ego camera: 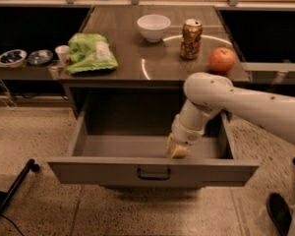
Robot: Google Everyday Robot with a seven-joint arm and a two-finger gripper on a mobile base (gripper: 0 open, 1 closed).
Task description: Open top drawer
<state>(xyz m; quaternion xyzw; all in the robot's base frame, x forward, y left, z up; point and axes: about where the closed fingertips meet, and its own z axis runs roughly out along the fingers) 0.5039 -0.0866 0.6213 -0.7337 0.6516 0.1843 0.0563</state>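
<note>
The top drawer (108,172) is pulled far out from under the counter, showing its deep grey interior and a flat grey front with a small dark bar handle (153,173) at the centre. My gripper (176,151) reaches down from the white arm into the drawer, just behind the front panel and a little right of the handle. A narrower drawer front shows just below the open drawer.
On the counter (152,68) stand a green bag (90,52), a white bowl (154,26), a soda can (191,38) and an apple (222,60). Small bowls and a cup (62,53) sit on a low shelf at left. A black leg (12,193) lies on the floor at left.
</note>
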